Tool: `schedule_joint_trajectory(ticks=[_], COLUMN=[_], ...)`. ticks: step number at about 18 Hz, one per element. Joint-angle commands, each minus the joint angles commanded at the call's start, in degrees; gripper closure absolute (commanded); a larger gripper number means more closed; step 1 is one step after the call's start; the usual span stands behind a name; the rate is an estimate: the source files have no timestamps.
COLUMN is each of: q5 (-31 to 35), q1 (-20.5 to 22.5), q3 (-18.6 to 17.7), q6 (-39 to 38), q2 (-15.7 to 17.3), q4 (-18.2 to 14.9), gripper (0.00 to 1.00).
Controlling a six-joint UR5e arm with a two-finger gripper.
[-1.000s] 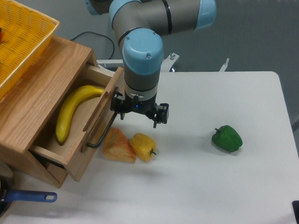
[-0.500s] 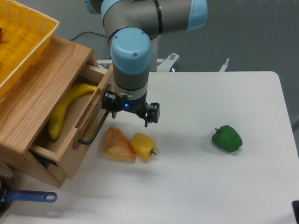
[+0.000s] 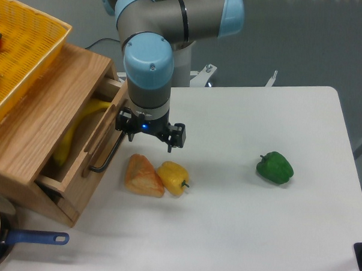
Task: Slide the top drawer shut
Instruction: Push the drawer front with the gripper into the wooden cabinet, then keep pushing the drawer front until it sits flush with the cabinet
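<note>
Right now the gripper [image 3: 150, 136] hangs with its fingers spread apart and clasping nothing; the left finger [image 3: 126, 125] sits against, or just beside, the black bar handle [image 3: 105, 157] at the upper end of the drawer front, though whether it truly touches is hard to tell from this angle. The other finger [image 3: 176, 136] hangs free over the white table [image 3: 273, 235].

Outward from there, the top drawer [image 3: 84, 155] stands partly open in the oak cabinet [image 3: 37, 114], with a banana [image 3: 73, 137] lying inside in a narrow slot of visible interior. Close to the drawer front on the table lie an orange wedge-shaped object [image 3: 143, 176] and a yellow pepper [image 3: 173, 177], touching each other; a green pepper [image 3: 275, 167] rests well apart to the right. A yellow basket [image 3: 29, 39] sits atop the cabinet.

By my judgement the push is under way and about half done. The next move calls for more travel toward the cabinet, along the drawer's sliding line, until the front panel meets the cabinet face.

Compared with a second ago, the arm has shifted left, the drawer has slid inward, and less of the banana shows.
</note>
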Motion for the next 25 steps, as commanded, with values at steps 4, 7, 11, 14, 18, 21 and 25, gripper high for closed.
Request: schedule_joint_trajectory(ticks=[4, 7, 11, 14, 18, 21, 25], q5=[0.0, 0.0, 0.0, 0.0, 0.0, 0.0, 0.0], q1=[-0.26, -0.7, -1.41, -1.41, -1.5, -1.58, -2.37], q3=[0.0, 0.0, -0.09, 0.09, 0.0, -0.09, -0.09], q6=[0.0, 0.0, -0.17, -0.53, -0.7, -1.41, -1.49], q2=[0.17, 0.7, 0.88, 0.79, 0.88, 0.79, 0.79], q4=[-0.79, -1.32, -2.02, -1.93, -2.02, -1.93, -2.02], gripper=[0.0, 0.0, 0.0, 0.0, 0.0, 0.0, 0.0])
